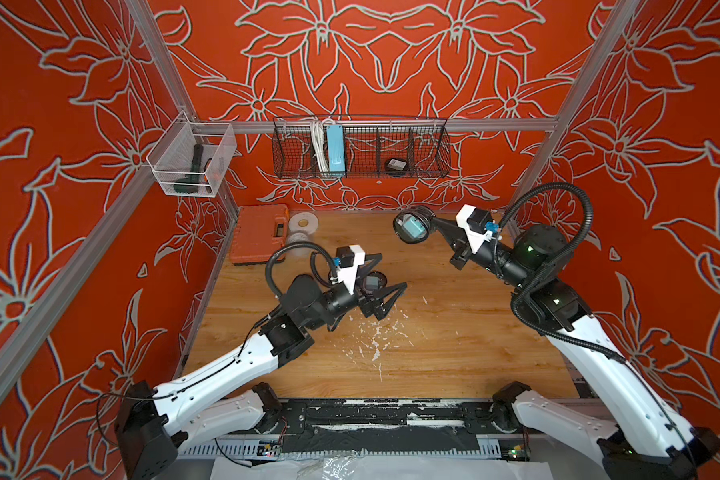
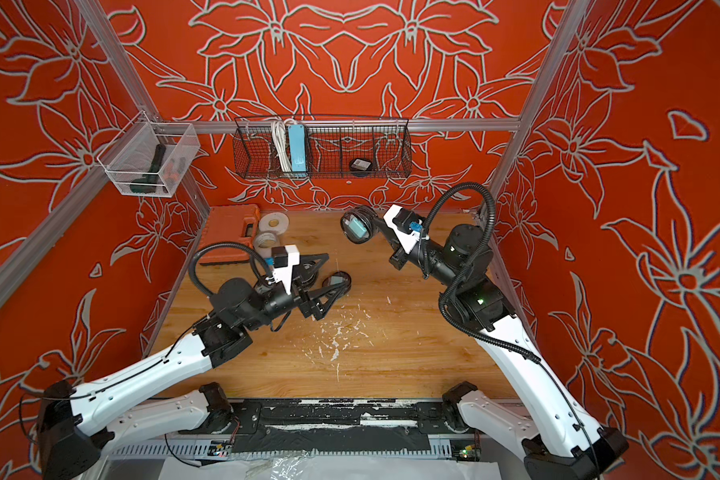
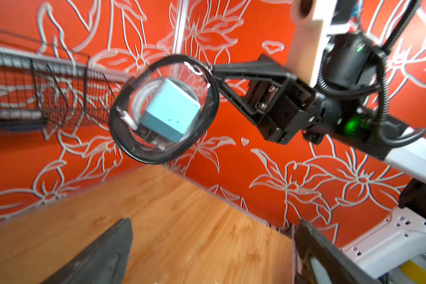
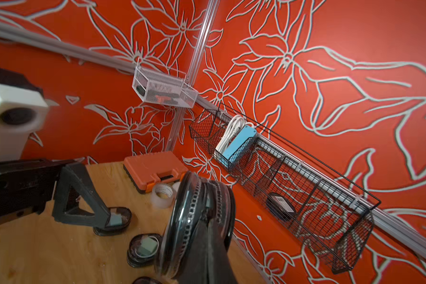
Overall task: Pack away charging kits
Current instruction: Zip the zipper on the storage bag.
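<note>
Since it seems bound for the black wire basket (image 1: 429,153), the charging kit (image 1: 412,227), teal adapter (image 3: 171,113) and white cable (image 3: 143,96) inside a clear case (image 3: 133,147), hangs just below it, the case's rim clamped by the right gripper (image 1: 432,217); farther off, the left gripper (image 1: 391,270) stands spread wide.

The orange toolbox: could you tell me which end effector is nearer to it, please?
Left. The left end effector is open a short way from the toolbox; the right end effector is raised across the table, shut on a cased kit.
</note>
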`<action>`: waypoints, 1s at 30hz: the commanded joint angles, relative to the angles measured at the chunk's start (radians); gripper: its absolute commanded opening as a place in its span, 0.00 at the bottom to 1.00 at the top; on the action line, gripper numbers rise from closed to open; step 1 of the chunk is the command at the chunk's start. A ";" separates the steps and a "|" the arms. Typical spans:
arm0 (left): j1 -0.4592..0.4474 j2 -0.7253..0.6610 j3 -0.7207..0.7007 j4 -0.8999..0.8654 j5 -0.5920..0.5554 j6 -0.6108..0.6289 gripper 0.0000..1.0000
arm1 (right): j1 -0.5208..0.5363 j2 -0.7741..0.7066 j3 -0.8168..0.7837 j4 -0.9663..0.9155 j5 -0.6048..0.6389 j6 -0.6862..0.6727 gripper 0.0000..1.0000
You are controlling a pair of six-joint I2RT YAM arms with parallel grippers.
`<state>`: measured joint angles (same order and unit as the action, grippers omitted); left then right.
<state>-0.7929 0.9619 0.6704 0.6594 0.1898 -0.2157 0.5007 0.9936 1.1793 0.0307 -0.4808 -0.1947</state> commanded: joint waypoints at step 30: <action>0.212 0.503 0.163 1.175 0.387 -0.885 0.99 | 0.151 0.037 0.002 0.456 -0.119 0.370 0.00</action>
<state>-0.5835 1.4479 0.7963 1.5764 0.5560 -1.0176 0.6262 1.0245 1.1545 0.4244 -0.6090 0.1791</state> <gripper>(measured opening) 0.986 0.047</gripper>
